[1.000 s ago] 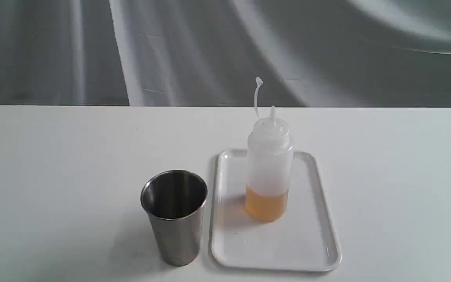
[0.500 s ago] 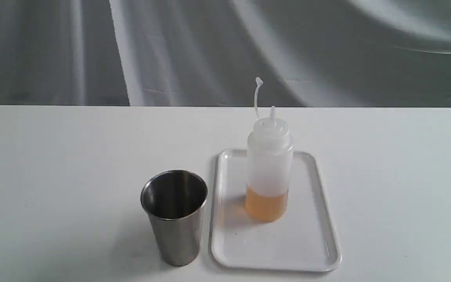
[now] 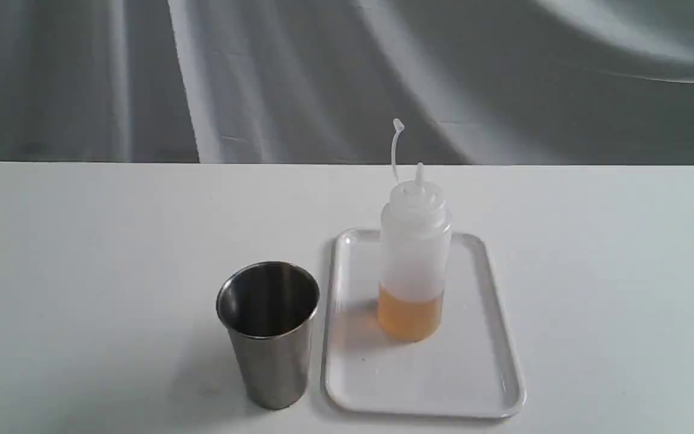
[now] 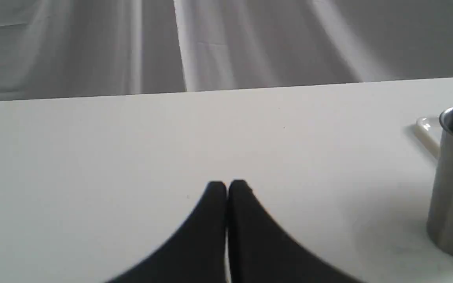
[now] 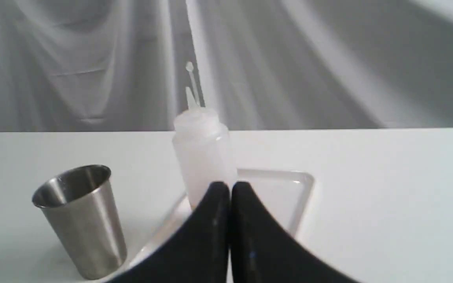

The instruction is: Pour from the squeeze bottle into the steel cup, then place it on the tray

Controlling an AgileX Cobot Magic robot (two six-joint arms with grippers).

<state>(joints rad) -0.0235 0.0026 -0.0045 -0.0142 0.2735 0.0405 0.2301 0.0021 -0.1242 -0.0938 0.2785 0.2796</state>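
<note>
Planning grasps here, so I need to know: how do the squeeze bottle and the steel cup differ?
The squeeze bottle is cloudy see-through plastic; the steel cup is shiny opaque metal. The bottle stands on the tray; the cup stands on the table beside it. The bottle narrows to a nozzle and holds amber liquid; the cup is wide open, with no liquid visible. Both stand upright.

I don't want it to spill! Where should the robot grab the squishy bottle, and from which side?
Probably the straight round middle of the squeeze bottle, above the amber liquid, not the thin nozzle or strap. It stands upright on the tray, so come level from the right; the steel cup crowds the left. The right gripper is shut and must open first.
</note>
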